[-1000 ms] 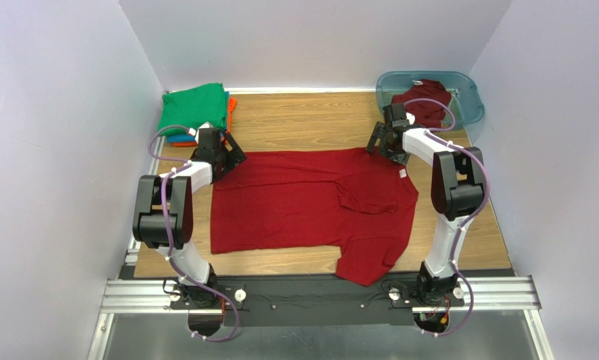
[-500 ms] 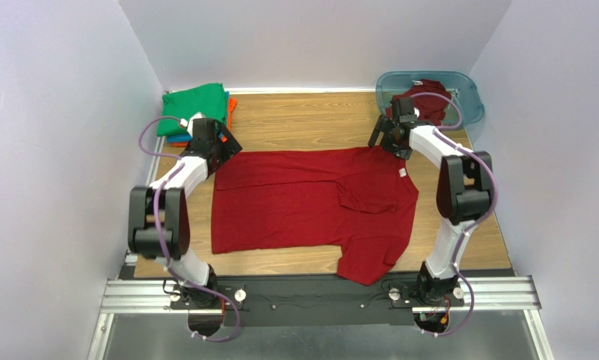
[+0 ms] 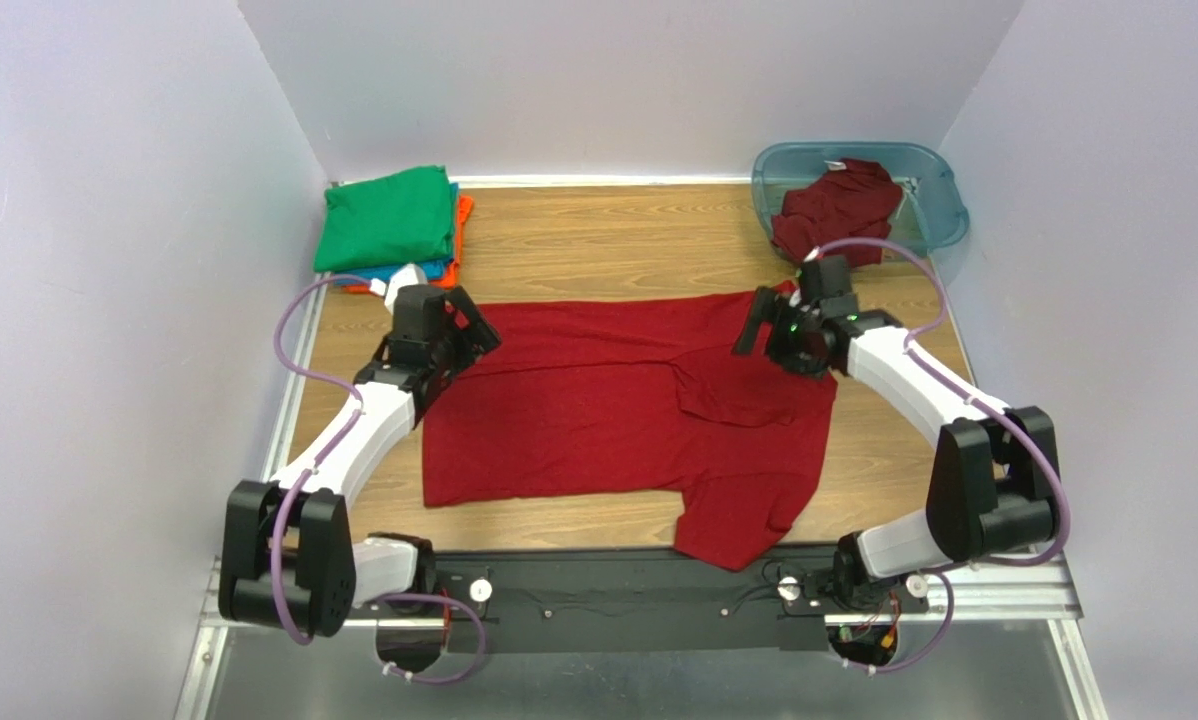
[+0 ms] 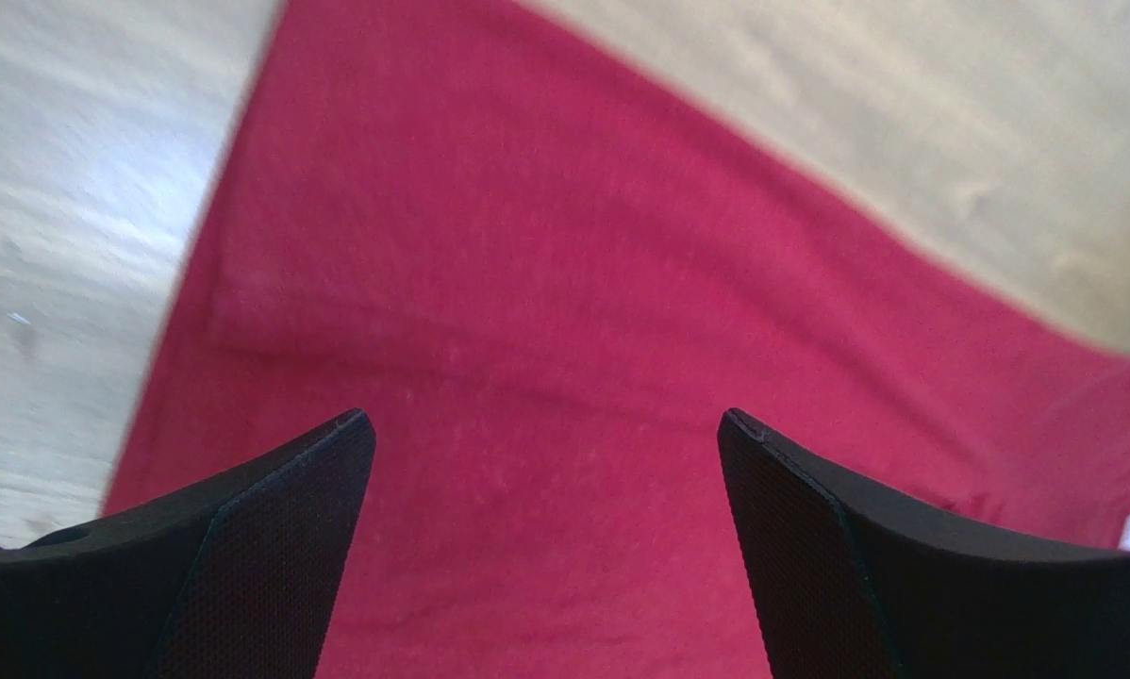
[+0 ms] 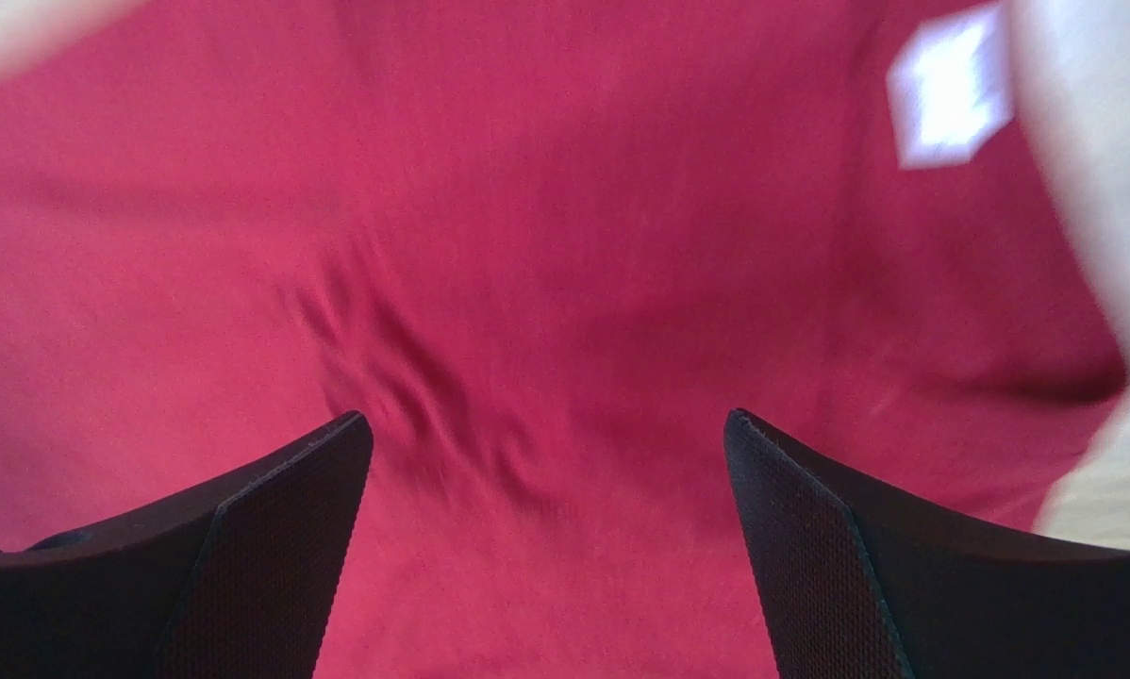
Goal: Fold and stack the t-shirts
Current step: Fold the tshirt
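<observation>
A dark red t-shirt (image 3: 605,405) lies spread on the wooden table, one sleeve hanging toward the front edge. My left gripper (image 3: 463,339) is open and empty above the shirt's far left corner; the left wrist view shows red cloth (image 4: 557,354) between the spread fingers (image 4: 266,538). My right gripper (image 3: 771,327) is open and empty above the shirt's far right part near its white tag (image 5: 951,85); the cloth (image 5: 528,283) there is wrinkled. A folded stack sits at the far left: green t-shirt (image 3: 387,218) on top, orange (image 3: 464,213) and blue (image 3: 437,273) edges under it. A second dark red t-shirt (image 3: 838,203) lies crumpled in the tub.
The translucent teal tub (image 3: 936,188) stands at the far right corner. Pale walls enclose the table on three sides. The metal rail (image 3: 635,588) with the arm bases runs along the near edge.
Both grippers have moved toward me, from the shirt's far edge to above the shirt itself. The shirt lies as before.
</observation>
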Controlling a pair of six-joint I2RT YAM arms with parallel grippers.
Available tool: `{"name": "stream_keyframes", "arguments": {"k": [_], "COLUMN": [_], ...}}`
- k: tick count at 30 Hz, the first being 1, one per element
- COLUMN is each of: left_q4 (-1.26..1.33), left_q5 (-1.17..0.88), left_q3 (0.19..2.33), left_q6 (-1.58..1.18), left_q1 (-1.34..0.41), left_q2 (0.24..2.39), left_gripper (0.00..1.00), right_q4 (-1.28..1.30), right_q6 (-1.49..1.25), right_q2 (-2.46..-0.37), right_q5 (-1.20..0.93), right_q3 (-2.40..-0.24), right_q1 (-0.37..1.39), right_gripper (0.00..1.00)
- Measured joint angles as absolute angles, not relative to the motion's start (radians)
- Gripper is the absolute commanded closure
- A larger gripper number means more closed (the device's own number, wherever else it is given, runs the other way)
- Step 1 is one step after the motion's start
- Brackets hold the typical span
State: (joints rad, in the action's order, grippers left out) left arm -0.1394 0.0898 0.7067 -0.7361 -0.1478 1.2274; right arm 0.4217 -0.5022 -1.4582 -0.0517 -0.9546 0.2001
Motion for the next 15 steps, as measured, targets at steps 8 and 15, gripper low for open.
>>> {"name": "stream_keyframes", "arguments": {"k": [8, 15], "left_q4": [-0.098, -0.068], "left_q5": [0.096, 0.102], "left_q3": [0.696, 0.783], "left_q6": [-0.745, -0.741], "left_q1": [-0.170, -0.170], "left_q2": [1.375, 1.522], "left_gripper": [0.02, 0.02], "right_q4": [0.448, 0.448], "right_q6": [-0.512, -0.538], "right_q2": [-1.470, -1.544], "right_q5": [-0.036, 0.090], "right_q3": [-0.859, -0.896], "right_q1": [0.288, 0.288], "right_gripper": [0.00, 0.00]}}
